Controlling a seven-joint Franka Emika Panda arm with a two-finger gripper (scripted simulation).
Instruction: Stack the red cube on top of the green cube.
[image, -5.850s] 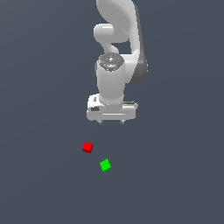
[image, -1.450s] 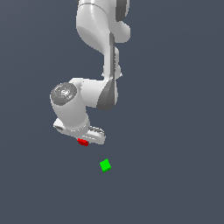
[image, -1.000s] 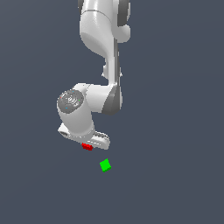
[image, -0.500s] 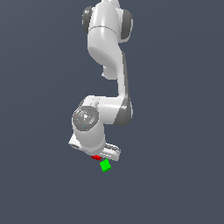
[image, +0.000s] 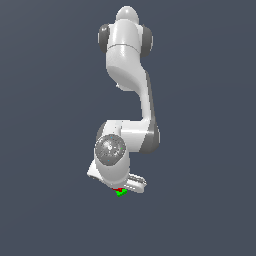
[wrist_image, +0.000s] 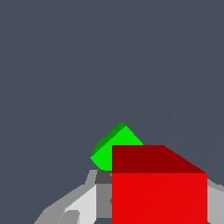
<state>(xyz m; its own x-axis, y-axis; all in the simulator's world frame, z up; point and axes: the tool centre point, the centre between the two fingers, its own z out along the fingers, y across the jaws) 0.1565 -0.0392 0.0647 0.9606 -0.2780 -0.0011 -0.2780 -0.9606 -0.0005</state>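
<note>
My gripper (image: 121, 188) is shut on the red cube (image: 118, 189), of which only a sliver shows under the white hand in the exterior view. The green cube (image: 120, 193) lies on the dark floor directly beneath it, almost touching in that view. In the wrist view the red cube (wrist_image: 159, 192) fills the space between my grey fingers (wrist_image: 81, 202). The green cube (wrist_image: 115, 146) shows just beyond it, partly hidden by the red cube. I cannot tell whether the two cubes touch.
The floor (image: 200, 210) is plain dark grey all around. The white arm (image: 131, 75) rises above the hand. No other objects are in view.
The arm has carried the red cube toward the exterior view's right and downward. The red cube now sits right over the green cube, which has not moved.
</note>
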